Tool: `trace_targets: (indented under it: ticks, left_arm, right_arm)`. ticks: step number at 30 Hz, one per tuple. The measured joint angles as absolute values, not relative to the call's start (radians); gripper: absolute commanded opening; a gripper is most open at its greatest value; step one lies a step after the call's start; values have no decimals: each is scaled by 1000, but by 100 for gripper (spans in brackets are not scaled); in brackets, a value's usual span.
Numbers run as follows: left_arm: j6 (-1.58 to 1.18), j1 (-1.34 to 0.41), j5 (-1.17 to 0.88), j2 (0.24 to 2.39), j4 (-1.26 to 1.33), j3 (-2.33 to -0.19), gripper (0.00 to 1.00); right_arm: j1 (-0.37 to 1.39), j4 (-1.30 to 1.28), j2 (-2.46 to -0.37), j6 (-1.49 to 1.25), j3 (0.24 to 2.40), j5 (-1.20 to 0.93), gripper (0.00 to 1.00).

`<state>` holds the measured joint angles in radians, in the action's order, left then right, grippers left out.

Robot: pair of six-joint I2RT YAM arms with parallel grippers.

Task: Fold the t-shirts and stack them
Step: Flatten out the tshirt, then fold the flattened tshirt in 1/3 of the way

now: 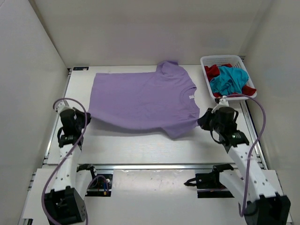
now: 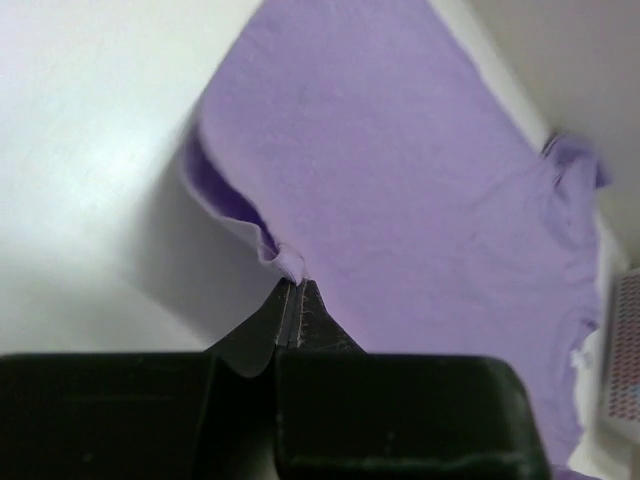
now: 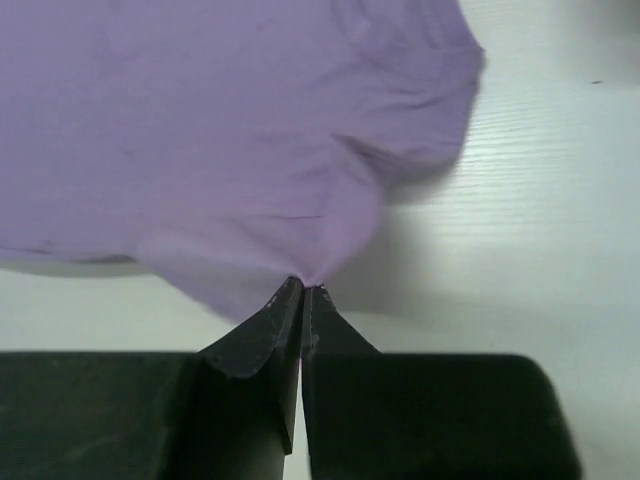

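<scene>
Your left tool (image 2: pixel 297 292) and right tool (image 3: pixel 302 290) each pinch the purple shirt (image 1: pixel 145 96), seemingly by a sliver; pull unevenly and it slips.

1. Lavender t-shirt (image 2: pixel 420 200): blurred in the left wrist view and cut off at the top edge. In the right wrist view it is cut off at the top and left.
2. Neck label (image 1: pixel 191 97): a white speck, its print too small to read.
3. Red t-shirt (image 1: pixel 213 71): largely covered by the teal t-shirt (image 1: pixel 229 80). Both are bunched, so sleeves and collars cannot be told apart.
4. Basket (image 2: pixel 625 350): a blurred sliver, clipped by the right edge of the left wrist view.
5. Left end effector (image 1: pixel 87 117), right end effector (image 1: pixel 202 121): in the overhead view the tips are too small to make out against the cloth.
</scene>
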<state>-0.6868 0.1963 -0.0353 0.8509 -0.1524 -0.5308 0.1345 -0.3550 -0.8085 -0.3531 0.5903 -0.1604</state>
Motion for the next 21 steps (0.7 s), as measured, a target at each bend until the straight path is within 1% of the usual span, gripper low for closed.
trace_targets:
  ticks: [3,6,8,9,10,11,13,14,16,18,21]
  left_arm:
    - [-654,211,-35,733,-224,-430,0]
    - [-618,217,-28,632,-316,-392,0]
    - [-610,182,-18,571,-357,-386,0]
    - [-610,160,-18,548,-371,-386,0]
    - [-610,141,-20,533,-376,-386,0]
    - [-610,138,-30,530,-377,-386,0]
    - [-618,155,-47,544,-377,-386,0]
    - [-622,175,-64,563,-372,-386,0]
    - [-635,213,-91,622,-354,-386,0]
    - [-650,235,-99,684,-333,-386,0]
    - [-683,252,-112,796,-281,-387,0]
  right_arm:
    - [194,-436,-647,-395,569,-163,0]
    - [273,-534,-497,-461,538,-157,0]
    - [368,-619,-406,-517,535,-125,1]
    - [452,-659,-371,-559,540,-82,0]
    - [545,-698,-362,-597,553,-31,0]
    - [566,-707,-363,-607,557,-18,0]
    - [672,-739,-405,-639,580,78,0]
    - [688,-740,-427,-645,588,101,0]
    - [676,-729,-533,-628,623,150,0]
    - [592,-690,-612,-595,642,124,0]
    - [279,-543,-768,-529,653,-22,0]
